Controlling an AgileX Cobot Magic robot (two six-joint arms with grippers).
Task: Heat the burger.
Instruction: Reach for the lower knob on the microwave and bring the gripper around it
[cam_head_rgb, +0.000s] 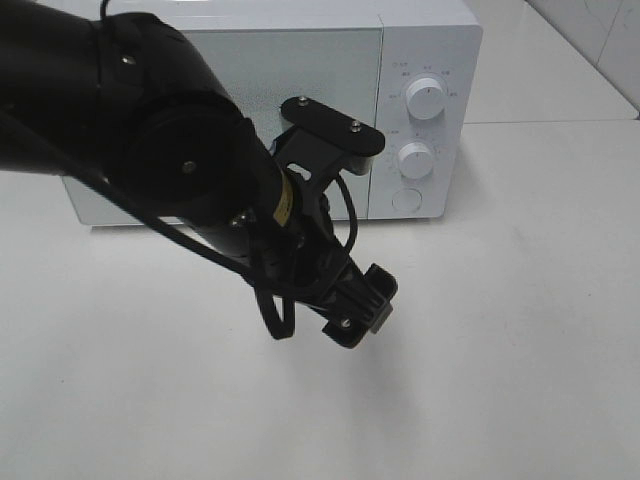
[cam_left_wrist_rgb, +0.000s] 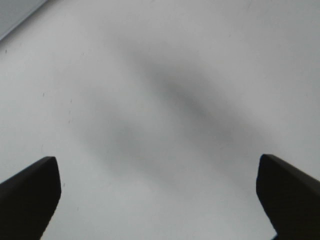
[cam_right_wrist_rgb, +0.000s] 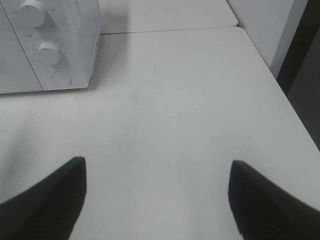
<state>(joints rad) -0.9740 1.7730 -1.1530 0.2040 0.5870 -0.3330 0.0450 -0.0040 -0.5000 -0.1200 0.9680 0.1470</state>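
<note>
The burger is out of view in all three views. The white microwave (cam_head_rgb: 430, 40) stands at the back of the table with its door shut. In the high view, my left arm reaches over the middle of the table in front of the microwave, and its gripper (cam_head_rgb: 365, 305) hangs above the bare tabletop. The left wrist view shows that gripper (cam_left_wrist_rgb: 156, 157) open, its fingers wide apart with only white table between them. My right gripper (cam_right_wrist_rgb: 156, 162) is open too and holds nothing. It sits over the table to the right of the microwave (cam_right_wrist_rgb: 50, 55).
Two round knobs (cam_head_rgb: 427, 100) and a round button (cam_head_rgb: 406, 200) sit on the microwave's right-hand panel. The table's right edge (cam_right_wrist_rgb: 295, 110) runs close by the right gripper. A seam between tabletops (cam_right_wrist_rgb: 170, 30) lies beyond it.
</note>
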